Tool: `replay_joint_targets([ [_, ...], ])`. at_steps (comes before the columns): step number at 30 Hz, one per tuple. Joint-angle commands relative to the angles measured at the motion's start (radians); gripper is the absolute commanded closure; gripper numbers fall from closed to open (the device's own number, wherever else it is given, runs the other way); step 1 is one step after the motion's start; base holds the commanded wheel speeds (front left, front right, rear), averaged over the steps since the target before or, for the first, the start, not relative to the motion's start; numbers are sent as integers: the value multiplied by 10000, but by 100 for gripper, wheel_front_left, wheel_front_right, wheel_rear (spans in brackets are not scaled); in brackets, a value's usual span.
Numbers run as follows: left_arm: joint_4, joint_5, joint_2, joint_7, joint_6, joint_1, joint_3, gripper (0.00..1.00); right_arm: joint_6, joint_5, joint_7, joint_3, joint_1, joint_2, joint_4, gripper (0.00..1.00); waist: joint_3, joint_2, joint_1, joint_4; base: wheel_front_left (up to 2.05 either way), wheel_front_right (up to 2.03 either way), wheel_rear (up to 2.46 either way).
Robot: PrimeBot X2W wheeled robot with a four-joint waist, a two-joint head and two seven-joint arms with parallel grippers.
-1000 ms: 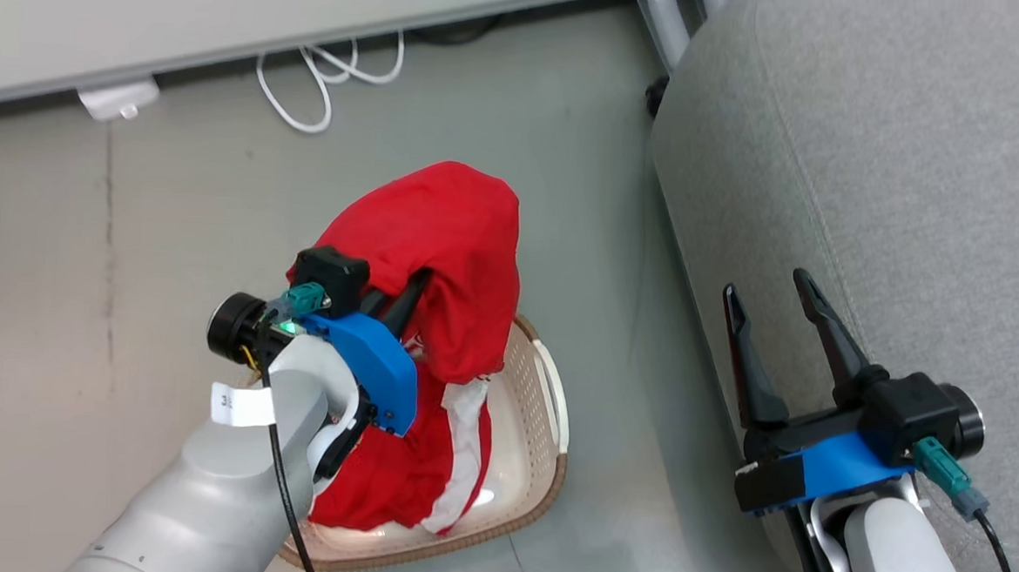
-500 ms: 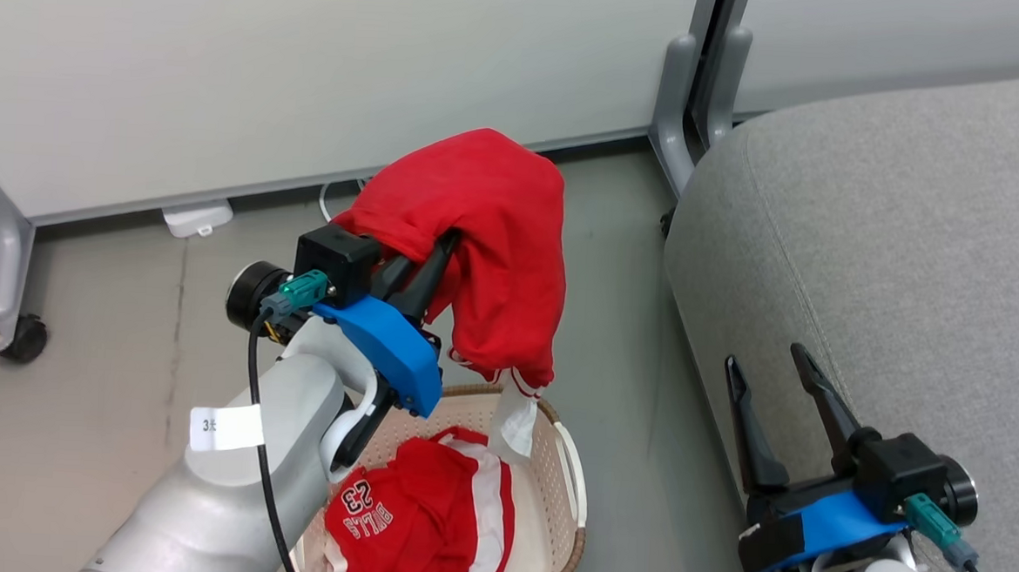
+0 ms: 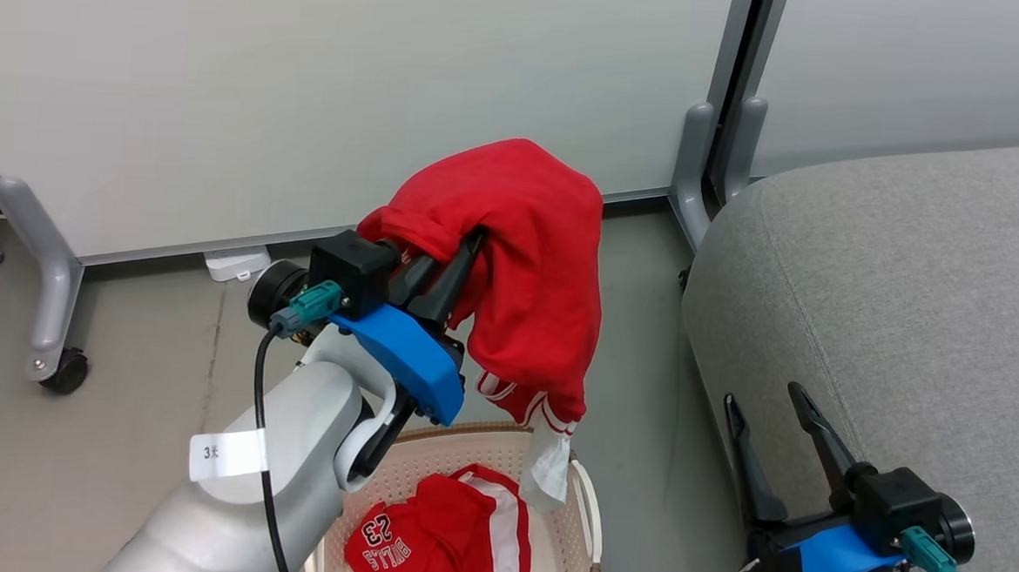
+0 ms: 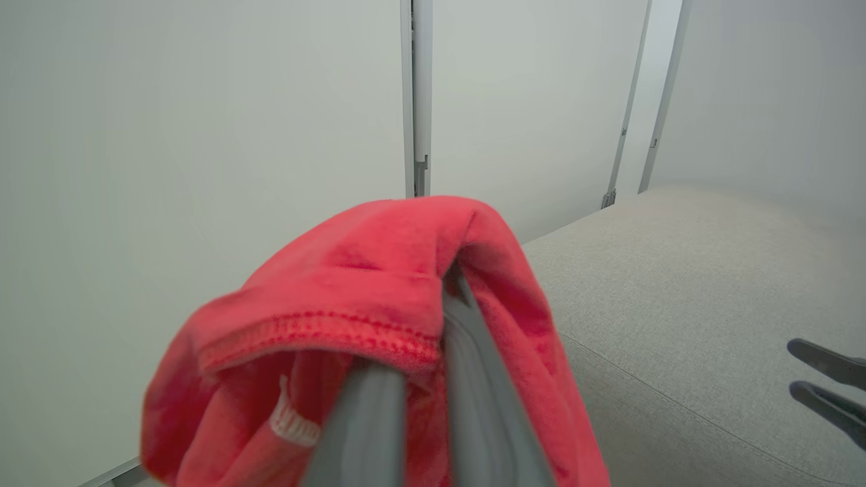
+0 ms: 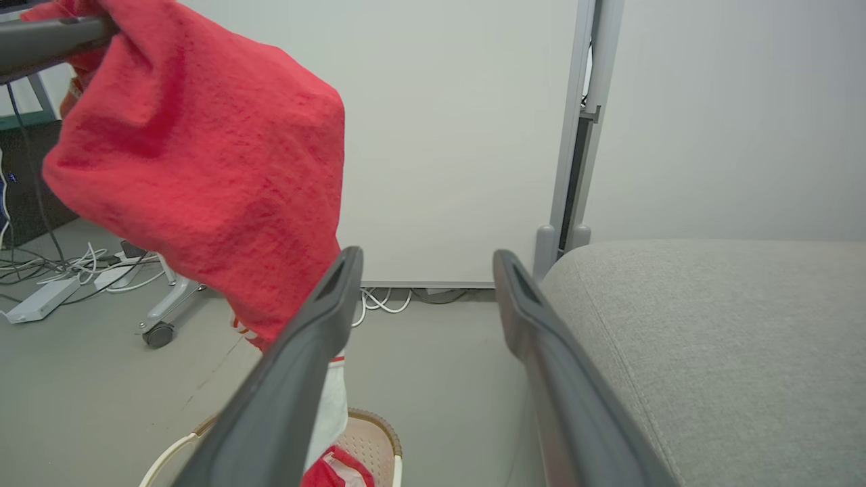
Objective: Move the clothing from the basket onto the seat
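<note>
One red garment (image 3: pixel 528 261) is hanging pinched in my left gripper (image 3: pixel 454 255) over the basket (image 3: pixel 583 516); right gripper (image 3: pixel 762 395) is hovering spread.

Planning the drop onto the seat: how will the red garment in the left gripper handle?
Probably floppy: the red garment drapes in folds over the left gripper, a white-trimmed end dangling above the basket. Likely light, so it may sway and land crumpled on the seat.

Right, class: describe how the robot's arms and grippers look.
Both arms are pale grey and rounded. The left gripper and right gripper each have two long dark tapering fingers on a black block with a blue bracket. A teal connector with a black cable plugs in at each wrist. The left forearm carries a white label.
</note>
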Motion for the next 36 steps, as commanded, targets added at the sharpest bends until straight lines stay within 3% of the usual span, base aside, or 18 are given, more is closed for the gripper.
replay_joint_targets([
  [1,-65,52,64,-46,48,88,0,100,1,-6,-35,14,149,-15,-45,0,-17,-1,1,9,0,0,0],
  [18,-312,126,-18,13,261,-57,-212,100,1,-52,-35,1739,-1153,-15,-279,0,312,-1,1,173,0,0,0],
  [36,-132,440,-625,-22,115,-513,-700,100,1,1147,-33,3049,-3679,-16,1472,0,856,-1,1,689,0,0,0],
])
